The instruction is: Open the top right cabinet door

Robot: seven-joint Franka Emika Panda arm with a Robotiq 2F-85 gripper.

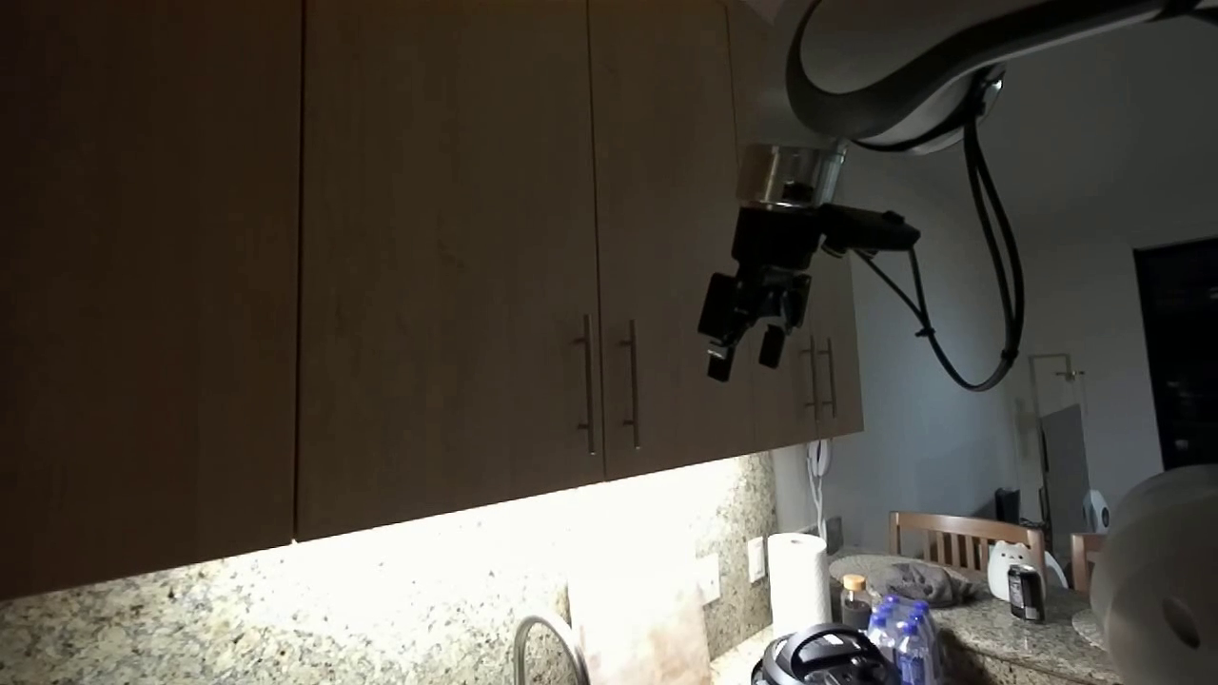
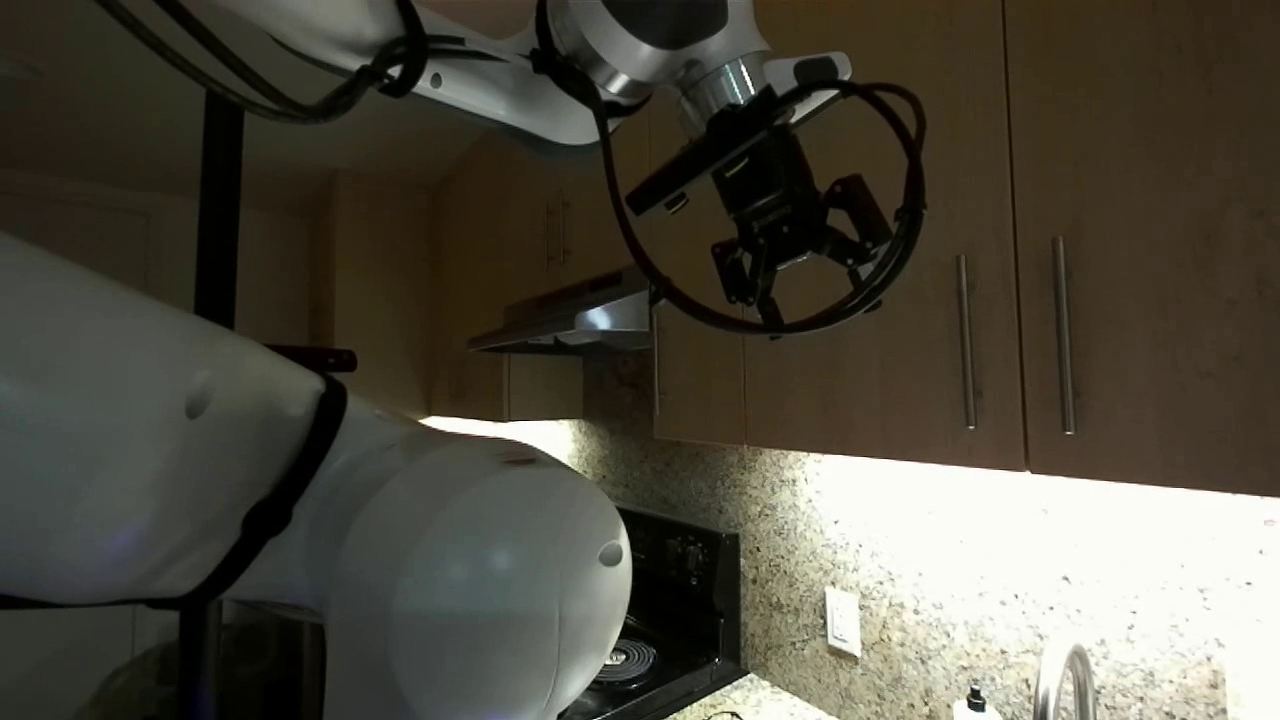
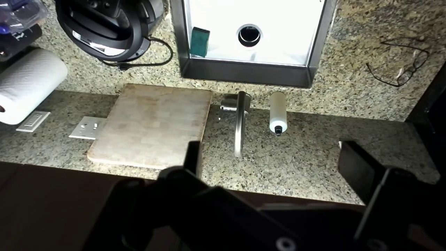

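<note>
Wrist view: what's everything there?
Sink: one, silver, top
Sponge: one, green, in sink
Tap: one, silver, centre
Bottle: one, white, beside tap
Cutting board: one, tan, centre left
Eyeglasses: one pair, dark, right
Stove: one, black, right
Appliance: one, black, top left
Plastic bottles: count unclear, clear, left
Dark item: one, black, left
Paper roll: one, white, left
Wall plates: two, white, left
Stone surfaces: two, beige, throughout
Cabinets: count unclear, brown, bottom
Hand: one, black, bottom
</note>
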